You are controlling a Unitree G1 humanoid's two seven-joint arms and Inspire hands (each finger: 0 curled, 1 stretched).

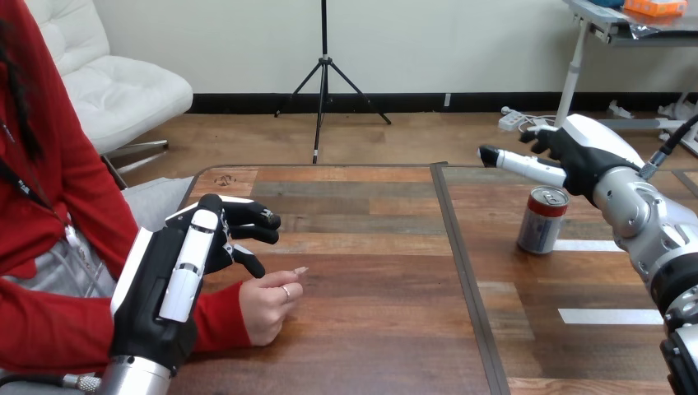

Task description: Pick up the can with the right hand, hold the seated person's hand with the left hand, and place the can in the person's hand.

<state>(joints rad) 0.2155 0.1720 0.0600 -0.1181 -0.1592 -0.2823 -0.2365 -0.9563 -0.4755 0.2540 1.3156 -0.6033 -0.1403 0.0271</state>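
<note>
Can [542,220] upright under right robot hand [576,156]

Wooden plank table [370,206] (dark seam [458,271] down middle).

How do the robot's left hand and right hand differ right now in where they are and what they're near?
The left hand is by the person's hand at the table's left side; the right hand hangs just above the can at the right. The left hand's fingers bend loosely; the right hand stretches one out straight over the can. Both are open and hold nothing.
</note>
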